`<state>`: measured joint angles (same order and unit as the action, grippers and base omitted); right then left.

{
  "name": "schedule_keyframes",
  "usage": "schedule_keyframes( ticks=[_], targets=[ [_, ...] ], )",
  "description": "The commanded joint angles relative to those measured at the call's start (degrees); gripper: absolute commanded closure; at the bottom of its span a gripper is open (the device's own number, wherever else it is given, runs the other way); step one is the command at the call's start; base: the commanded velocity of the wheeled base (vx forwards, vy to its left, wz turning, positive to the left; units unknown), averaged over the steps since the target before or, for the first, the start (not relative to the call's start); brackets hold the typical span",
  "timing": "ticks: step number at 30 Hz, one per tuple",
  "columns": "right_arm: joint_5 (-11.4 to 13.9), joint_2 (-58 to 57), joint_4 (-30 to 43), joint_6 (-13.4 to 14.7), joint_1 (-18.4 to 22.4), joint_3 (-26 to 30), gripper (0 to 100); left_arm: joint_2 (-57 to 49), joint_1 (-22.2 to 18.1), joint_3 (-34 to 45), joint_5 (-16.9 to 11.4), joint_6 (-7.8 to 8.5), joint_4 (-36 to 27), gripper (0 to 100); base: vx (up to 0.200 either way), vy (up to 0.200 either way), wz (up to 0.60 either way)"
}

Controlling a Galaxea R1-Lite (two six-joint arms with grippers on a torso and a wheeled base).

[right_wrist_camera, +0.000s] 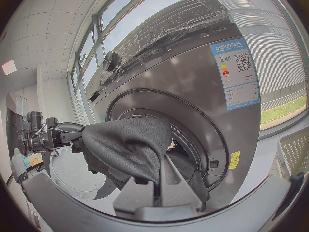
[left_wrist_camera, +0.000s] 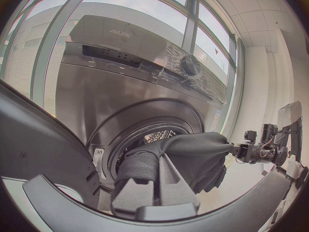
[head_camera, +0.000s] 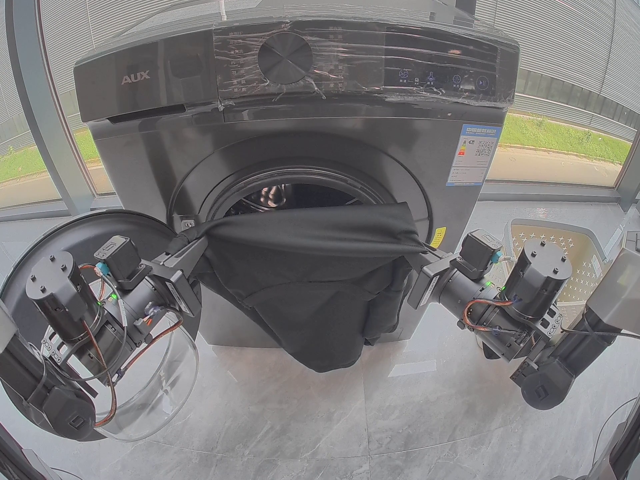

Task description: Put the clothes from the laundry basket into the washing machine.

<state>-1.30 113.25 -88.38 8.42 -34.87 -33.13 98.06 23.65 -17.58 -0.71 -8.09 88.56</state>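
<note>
My left gripper was clamped on one end of the black garment and my right gripper on the other. I held it stretched across the washing machine opening, sagging down the front. The door stood open at left, and the laundry basket sat at right.

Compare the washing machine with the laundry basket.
The washing machine is dark grey and solid-walled; the laundry basket is pale and perforated. The washing machine stands ahead with a black garment across its opening; the laundry basket sits lower, to its right. Both are open.
</note>
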Motion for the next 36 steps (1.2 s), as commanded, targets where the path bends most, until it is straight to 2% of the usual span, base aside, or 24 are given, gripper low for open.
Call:
schedule_keyframes(
  ticks=[1,10,11,15,17,18,20,22,23,32,36],
  targets=[
    [-0.01,0.13,-0.04,0.01,-0.03,-0.09,100,0.20,-0.10,0.09,0.00,-0.08,0.03,100,0.000,0.000,0.00],
    [-0.01,0.13,-0.04,0.01,-0.03,0.09,100,0.46,-0.01,0.26,0.00,-0.08,0.03,100,0.000,0.000,0.00],
    [-0.01,0.13,-0.04,0.01,-0.12,0.09,100,0.55,-0.01,0.44,0.00,-0.17,0.03,0,0.000,0.000,0.00],
    [-0.19,0.04,0.05,0.01,-0.20,-0.18,100,0.29,0.61,5.19,-0.08,-0.87,0.03,0,0.000,0.000,0.00],
    [-0.28,0.48,0.05,-0.07,0.59,-1.23,100,0.38,1.31,8.88,-0.70,-0.43,0.03,0,0.000,0.000,0.00],
    [-0.28,0.66,0.05,-0.07,0.76,-1.76,100,0.38,1.66,9.67,-1.23,-0.34,0.03,0,0.000,0.000,0.00],
    [-0.63,2.41,0.05,-0.07,1.47,-3.96,100,0.29,2.37,11.95,-4.39,-0.08,0.03,0,0.000,0.000,0.00],
    [-0.80,2.68,0.05,-0.07,1.47,-4.13,100,0.29,2.37,12.13,-4.65,-0.08,0.03,0,0.000,0.000,0.00],
    [-2.47,2.85,0.05,-0.16,1.47,-4.48,100,0.20,2.37,12.57,-5.01,0.45,0.03,0,0.000,0.000,0.00],
    [-3.27,3.73,0.05,0.37,0.24,-5.27,100,1.96,2.45,11.43,-4.57,1.77,0.03,0,0.000,0.000,0.00],
    [-2.74,5.05,0.05,0.10,-0.91,-6.68,100,5.03,2.19,9.49,-4.13,3.17,0.03,0,0.000,0.000,0.00]
  ],
)
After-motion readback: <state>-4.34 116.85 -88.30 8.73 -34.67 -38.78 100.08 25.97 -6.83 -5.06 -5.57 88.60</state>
